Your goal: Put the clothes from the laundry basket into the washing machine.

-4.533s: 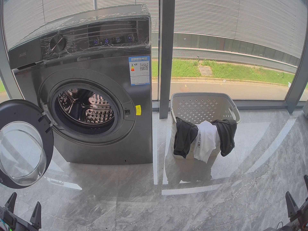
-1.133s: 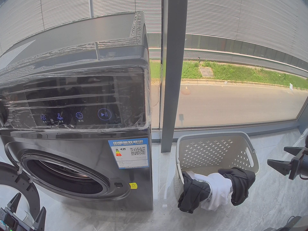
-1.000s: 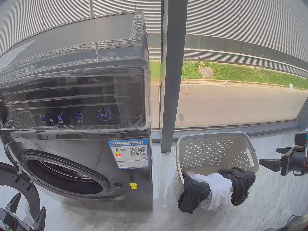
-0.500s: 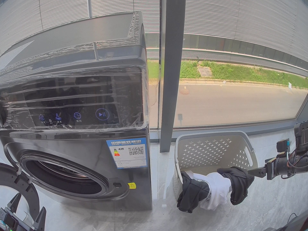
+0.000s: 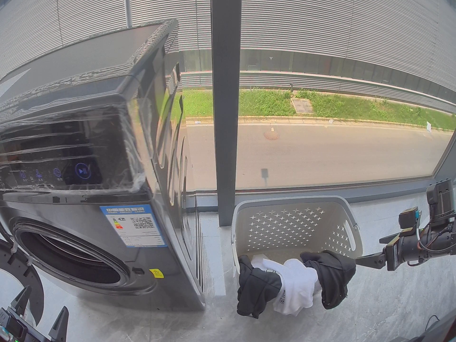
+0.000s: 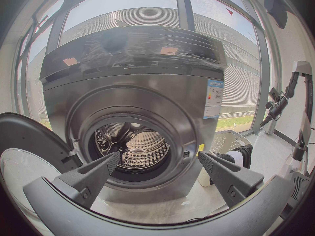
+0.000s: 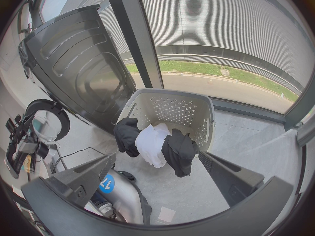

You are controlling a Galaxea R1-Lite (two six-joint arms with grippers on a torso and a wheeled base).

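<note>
Nothing has gone into the washing machine (image 5: 95, 167) yet, judging by its bare steel drum (image 6: 131, 145); its round door (image 6: 29, 148) hangs open on the side away from the basket, so loading can begin. All three pieces lie draped over the near rim of the laundry basket (image 5: 285, 224): a black garment (image 5: 254, 286) at the rim's machine-side end, a white garment (image 5: 294, 286) in the middle, and a second black garment (image 5: 332, 276) at the far end. The right gripper (image 5: 368, 250) hangs just beside that second black garment, fingers spread and holding nothing, so the first pick looks about to start. The left gripper (image 5: 40, 305) sits low before the drum opening, jaws apart and empty. The basket stands on the marble floor (image 5: 403, 300) close to the machine's side, with a window pillar (image 5: 225, 96) behind. The machine's front corner lies between basket and opening, so each garment must probably be carried round it.
</note>
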